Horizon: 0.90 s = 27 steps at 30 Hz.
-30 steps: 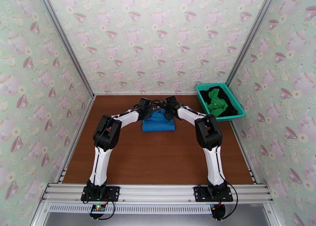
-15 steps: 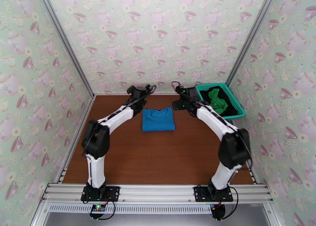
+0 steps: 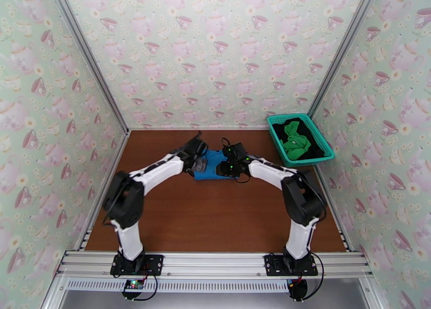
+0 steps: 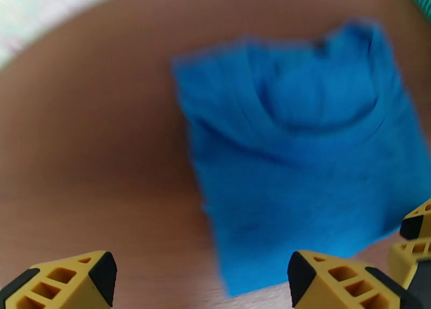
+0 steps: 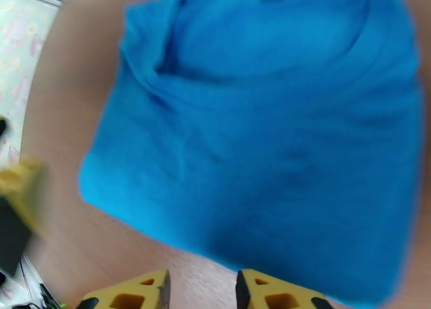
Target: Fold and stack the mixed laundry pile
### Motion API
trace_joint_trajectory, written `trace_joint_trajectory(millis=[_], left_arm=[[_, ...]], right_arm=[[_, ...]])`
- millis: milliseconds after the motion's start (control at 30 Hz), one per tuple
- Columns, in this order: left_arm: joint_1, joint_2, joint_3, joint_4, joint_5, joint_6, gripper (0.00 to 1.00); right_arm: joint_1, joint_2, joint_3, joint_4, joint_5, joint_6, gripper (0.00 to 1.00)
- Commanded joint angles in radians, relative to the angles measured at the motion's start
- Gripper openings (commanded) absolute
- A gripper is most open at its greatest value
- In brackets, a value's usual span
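Both arms have been swung back in over the blue shirt (image 3: 214,159), laid folded flat at the middle of the tabletop (image 3: 215,218). Left jaws: spread wide, empty, near-left corner just ahead. Right jaws: narrowly apart, nothing clamped, near hem just ahead. Nearness judged equal.

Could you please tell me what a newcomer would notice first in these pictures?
Probably the bright blue shirt, folded on the brown table toward its far side, with the left arm and right arm arching in over it from either side. Next, the teal basket at the far right, holding a green garment and a black garment.
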Motion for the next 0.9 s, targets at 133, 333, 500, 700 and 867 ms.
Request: trace_joint_trajectory(millis=[133,333,500,700,867], left_arm=[[0.002,0.188,0.140,-0.057,0.047,-0.064,0.89],[0.053,0.376,0.376,-0.167,-0.007,-0.013,0.89],[0.125,0.556,0.670,-0.285,-0.016,0.074,0.89],[0.198,0.803,1.144,-0.479,0.008,0.136,0.89],[0.235,0.836,1.184,-0.461,0.064,0.115,0.90]], right_arm=[[-0.016,0.160,0.120,0.047,0.004,0.096,0.38],[-0.059,0.266,0.247,0.004,0.001,0.103,0.39],[-0.111,0.379,0.452,-0.099,-0.021,0.073,0.40],[-0.157,0.572,0.771,-0.243,-0.055,0.041,0.41],[-0.183,0.711,0.994,-0.347,-0.076,0.036,0.41]])
